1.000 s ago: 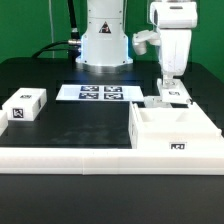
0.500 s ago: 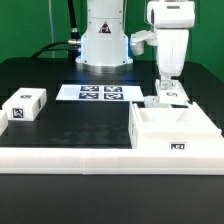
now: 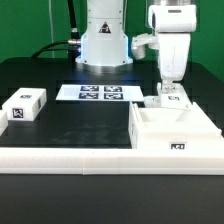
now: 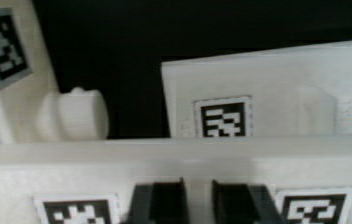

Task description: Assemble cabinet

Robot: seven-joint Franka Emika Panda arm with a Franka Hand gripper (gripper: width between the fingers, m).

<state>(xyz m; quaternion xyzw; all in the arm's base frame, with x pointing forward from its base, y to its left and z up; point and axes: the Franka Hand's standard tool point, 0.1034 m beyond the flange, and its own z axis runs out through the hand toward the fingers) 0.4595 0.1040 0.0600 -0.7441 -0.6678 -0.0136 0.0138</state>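
Pincer (image 3: 171, 90) at same height; cabinet (image 3: 172, 136), marker board (image 3: 98, 93) nearby

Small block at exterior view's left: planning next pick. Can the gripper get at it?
Probably yes: the small block stands alone with nothing over it, though the gripper sits across, beside the cabinet.

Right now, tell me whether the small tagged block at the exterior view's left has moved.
No. The small tagged block keeps the same gap from the marker board in every exterior picture.

Smooth white plastic cabinet (image 3: 172, 131)
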